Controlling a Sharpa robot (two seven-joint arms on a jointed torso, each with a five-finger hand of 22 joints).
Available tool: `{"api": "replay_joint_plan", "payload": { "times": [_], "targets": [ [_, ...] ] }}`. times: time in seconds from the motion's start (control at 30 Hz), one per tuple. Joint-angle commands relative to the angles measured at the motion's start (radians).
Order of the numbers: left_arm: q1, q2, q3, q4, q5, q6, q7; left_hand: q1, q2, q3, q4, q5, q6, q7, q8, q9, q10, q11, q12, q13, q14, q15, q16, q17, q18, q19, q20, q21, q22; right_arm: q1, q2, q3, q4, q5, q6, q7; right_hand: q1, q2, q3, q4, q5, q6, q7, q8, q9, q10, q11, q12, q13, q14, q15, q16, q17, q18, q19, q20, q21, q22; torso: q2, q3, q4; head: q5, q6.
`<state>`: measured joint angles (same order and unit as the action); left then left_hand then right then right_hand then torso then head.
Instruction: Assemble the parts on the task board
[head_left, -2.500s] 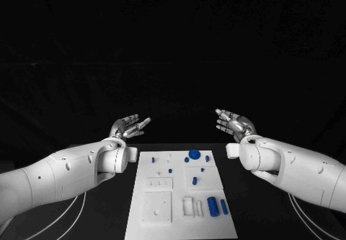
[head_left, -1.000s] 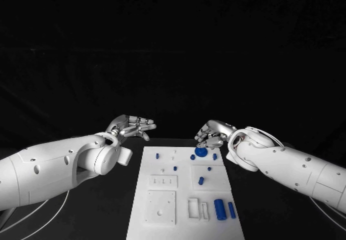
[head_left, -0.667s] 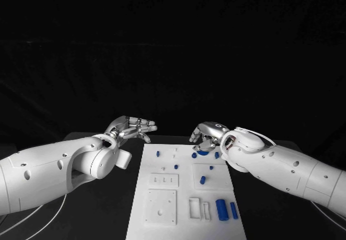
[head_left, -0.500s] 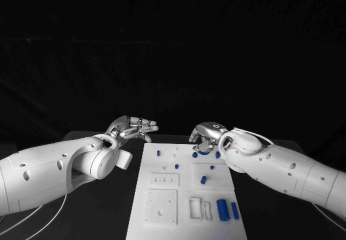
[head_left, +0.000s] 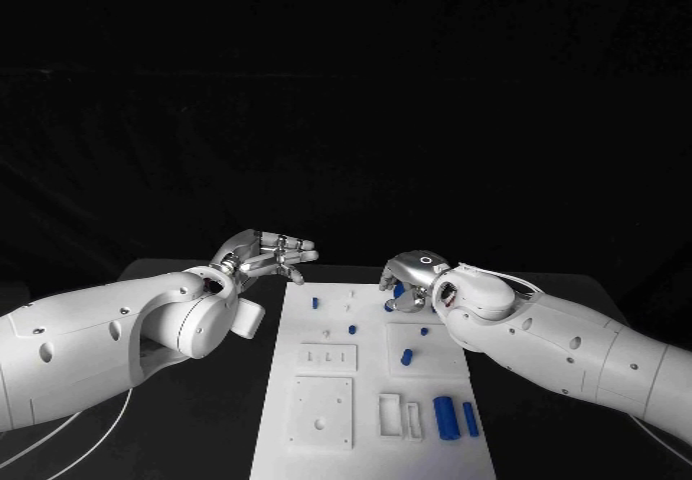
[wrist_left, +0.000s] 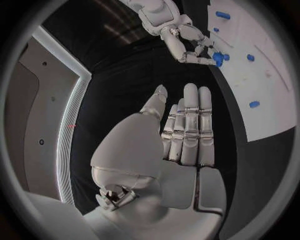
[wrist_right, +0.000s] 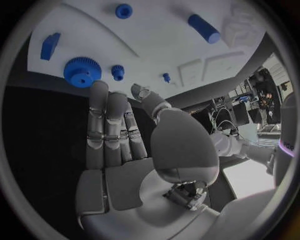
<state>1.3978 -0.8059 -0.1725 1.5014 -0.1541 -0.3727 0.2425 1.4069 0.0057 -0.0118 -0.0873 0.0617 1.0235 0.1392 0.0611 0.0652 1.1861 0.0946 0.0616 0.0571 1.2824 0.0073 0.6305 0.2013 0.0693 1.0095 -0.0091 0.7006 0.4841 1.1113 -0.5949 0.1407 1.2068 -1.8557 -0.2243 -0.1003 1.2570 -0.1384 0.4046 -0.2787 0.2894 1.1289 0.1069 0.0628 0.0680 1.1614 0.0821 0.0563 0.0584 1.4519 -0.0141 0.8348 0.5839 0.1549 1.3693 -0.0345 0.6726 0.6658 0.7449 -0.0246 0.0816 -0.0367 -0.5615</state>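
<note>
two robot hands up at the far end of the white task board (head_left: 375, 400), which lies lengthwise down the middle of the black worktop (head_left: 202, 420). from the head camera, the left robot hand (head_left: 267, 253) floats off the board's far left corner with fingers loosely spread and nothing in it. the right robot hand (head_left: 408, 280) is bent down over the far right part of the board, fingers curled around a bit of blue there; can't tell from here if it's actually got hold of it. other blue parts: a small peg (head_left: 352, 329) mid-board, another (head_left: 407, 355) a bit nearer, and two cylinders (head_left: 446, 415) side by side at the near right.

left wrist camera: that hand's fingers (wrist_left: 187, 130) are straight and side by side, palm bare. past them the right robot hand (wrist_left: 190, 42) has its fingertips right at the blue gear (wrist_left: 217, 58) on the board's edge.

right wrist camera: fingers (wrist_right: 106, 125) stretched out, with the tips just beside the blue gear (wrist_right: 81, 71) and a small blue knob (wrist_right: 117, 72), nothing wrapped in them. the gear sits flat on the board near its edge.
</note>
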Motion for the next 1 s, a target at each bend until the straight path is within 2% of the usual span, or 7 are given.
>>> {"api": "replay_joint_plan", "payload": {
  "times": [0.03,0.2,0.23,0.37,0.4,0.7,1.0],
  "targets": [
    [0.005,0.0,0.002,0.005,-0.007,0.018,0.0,-0.009,0.002,-0.001,-0.004,0.004,-0.009,0.0,0.001,-0.001,-0.008,-0.002,-0.002,0.001,-0.006,0.002,0.005,-0.001,0.01,-0.009,0.001,0.002,-0.001,-0.003,0.0,-0.001,-0.001,-0.041,0.033,-0.021,0.0,-0.008,-0.003,0.005,-0.007,-0.004,0.0,-0.001,0.0,-0.007,0.001,0.001,0.001,-0.006,0.003,0.007,-0.003,-0.005,0.008,0.001,-0.017,0.023,0.008,0.0,0.0027,-0.002,0.0],
    [0.009,-0.003,0.002,0.005,-0.008,0.018,-0.001,-0.01,0.001,-0.002,-0.003,0.004,-0.01,0.001,0.001,0.0,-0.01,-0.001,-0.002,0.002,-0.006,0.003,0.006,-0.003,0.01,-0.008,0.002,0.001,-0.002,-0.008,-0.001,-0.002,-0.003,-0.043,0.037,-0.021,0.0,-0.008,-0.003,0.005,-0.007,-0.004,0.0,-0.001,0.0,-0.007,0.001,0.001,0.001,-0.006,0.003,0.007,-0.003,-0.005,0.008,0.001,-0.017,0.023,0.013,0.0002,0.0031,0.001,-0.001],
    [0.01,-0.004,0.002,0.005,-0.008,0.018,-0.001,-0.01,0.001,-0.002,-0.003,0.004,-0.01,0.001,0.001,0.0,-0.01,-0.001,-0.002,0.002,-0.006,0.003,0.006,-0.003,0.01,-0.008,0.002,0.001,-0.002,-0.009,0.0,-0.002,-0.004,-0.044,0.038,-0.021,0.0,-0.009,-0.001,0.005,-0.01,-0.005,0.001,0.0,0.0,-0.007,0.002,0.001,0.001,-0.006,0.003,0.009,-0.005,-0.006,0.02,0.001,-0.052,0.071,0.014,-0.0001,0.0026,0.001,0.0],
    [0.013,-0.006,0.002,0.007,-0.008,0.018,-0.002,-0.01,0.0,-0.003,-0.003,0.004,-0.01,0.001,0.001,0.0,-0.011,-0.001,-0.002,0.002,-0.006,0.003,0.006,-0.005,0.01,-0.008,0.002,0.0,-0.003,-0.012,0.003,-0.002,-0.01,-0.045,0.036,-0.022,0.0,-0.01,0.001,0.005,-0.01,-0.005,0.0,0.0,0.0,-0.008,0.001,0.001,0.001,-0.006,0.003,0.011,-0.005,-0.006,0.023,0.001,-0.065,0.089,0.017,-0.0008,0.0042,0.0,0.001],
    [0.014,-0.006,0.002,0.007,-0.008,0.018,-0.002,-0.01,0.0,-0.003,-0.003,0.004,-0.01,0.001,0.001,0.0,-0.011,-0.001,-0.002,0.002,-0.006,0.003,0.006,-0.005,0.01,-0.008,0.002,0.0,-0.003,-0.012,0.004,-0.002,-0.012,-0.047,0.035,-0.022,-0.003,-0.011,0.012,0.005,-0.012,-0.004,0.001,-0.001,0.0,-0.007,0.002,0.001,0.001,-0.006,0.003,0.011,-0.006,-0.005,0.032,0.001,-0.095,0.127,0.018,-0.0014,0.0045,0.0,0.001],
    [0.018,-0.009,0.002,0.013,-0.009,0.021,-0.003,-0.011,-0.001,-0.003,-0.002,0.004,-0.011,0.002,0.001,0.0,-0.012,-0.001,-0.002,0.002,-0.006,0.003,0.007,-0.007,0.01,-0.007,0.002,-0.001,-0.004,-0.014,0.009,-0.003,-0.026,-0.057,0.032,-0.033,-0.007,-0.013,0.049,0.005,-0.029,0.004,0.002,0.0,0.0,0.005,-0.001,0.001,0.001,-0.007,0.001,0.021,-0.001,-0.004,0.039,-0.001,-0.11,0.175,0.022,-0.0023,0.0067,0.003,0.002],
    [0.019,-0.011,0.002,0.015,-0.009,0.023,-0.004,-0.011,-0.001,-0.003,-0.001,0.004,-0.011,0.001,0.002,0.0,-0.011,-0.001,-0.002,0.002,-0.006,0.003,0.008,-0.008,0.01,-0.007,0.002,-0.002,-0.004,-0.014,0.012,-0.003,-0.03,-0.058,0.03,-0.033,-0.01,-0.009,0.086,0.011,-0.059,0.011,0.002,0.0,0.0,0.015,-0.003,0.001,0.0,-0.008,0.0,0.026,0.0,-0.003,0.046,-0.002,-0.133,0.221,0.026,-0.004,0.0043,0.004,0.004]
  ]
}}
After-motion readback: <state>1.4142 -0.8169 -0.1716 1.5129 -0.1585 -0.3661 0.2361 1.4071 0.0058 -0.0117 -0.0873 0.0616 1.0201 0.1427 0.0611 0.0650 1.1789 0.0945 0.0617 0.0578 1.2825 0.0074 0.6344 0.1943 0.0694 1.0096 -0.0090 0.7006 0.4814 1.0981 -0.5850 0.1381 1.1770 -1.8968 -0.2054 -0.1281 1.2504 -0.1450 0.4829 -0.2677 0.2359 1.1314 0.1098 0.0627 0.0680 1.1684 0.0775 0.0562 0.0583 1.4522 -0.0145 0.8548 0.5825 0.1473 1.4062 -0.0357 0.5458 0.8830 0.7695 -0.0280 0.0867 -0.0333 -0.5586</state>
